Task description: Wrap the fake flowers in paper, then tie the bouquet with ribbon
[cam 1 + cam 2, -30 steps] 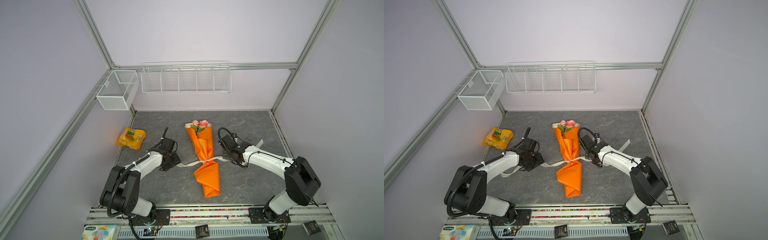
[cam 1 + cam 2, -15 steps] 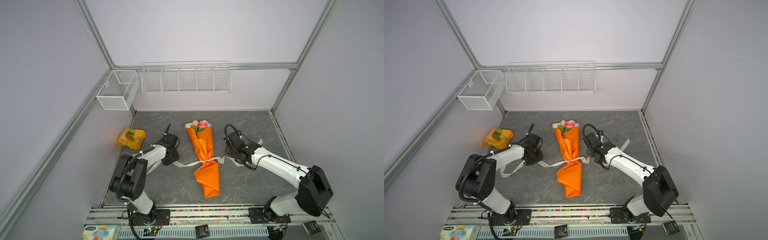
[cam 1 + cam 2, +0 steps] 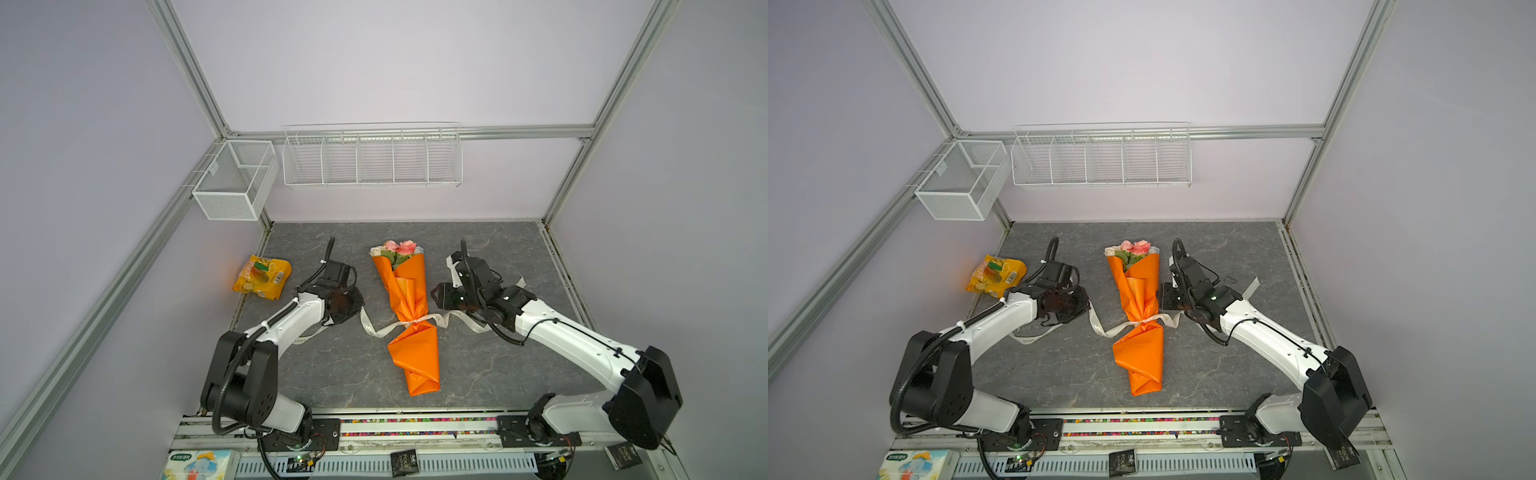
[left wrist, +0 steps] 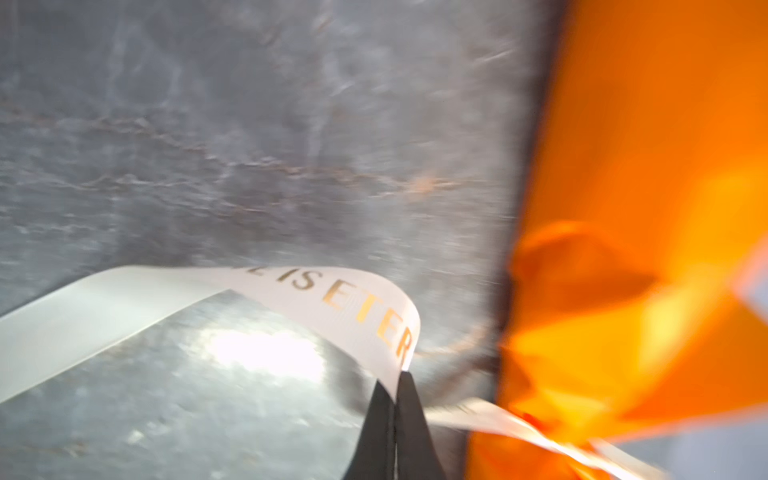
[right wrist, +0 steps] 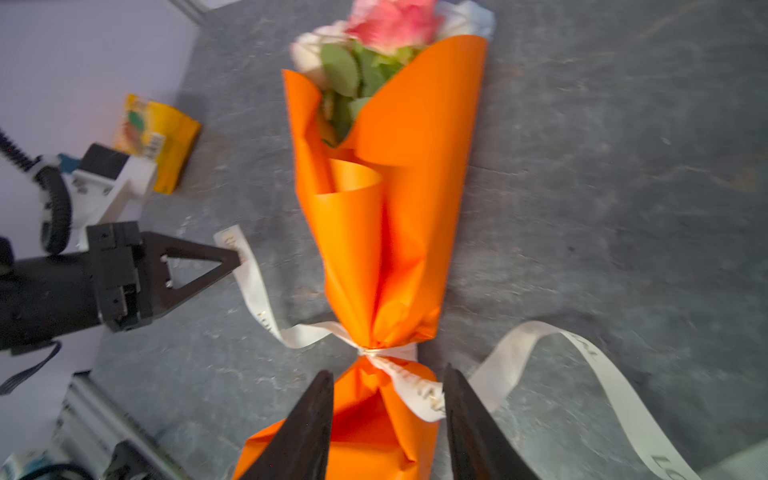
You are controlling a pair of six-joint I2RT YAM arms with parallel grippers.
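Tabletop (image 3: 332,374), left fingers (image 5: 195,266) low, apparently horizontal

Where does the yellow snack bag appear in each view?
Top view: yellow snack bag at the left edge of the table.
Top view: bag, same spot.
Left wrist: not in it.
Right wrist: bag by the wall.
Shared landmark: bouquet of fake flowers, in all four.

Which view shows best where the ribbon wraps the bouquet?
The right wrist view: the ribbon cinches the bouquet close up, near the middle. Both top views show this small and distant; the left wrist view shows it blurred, at the edge.
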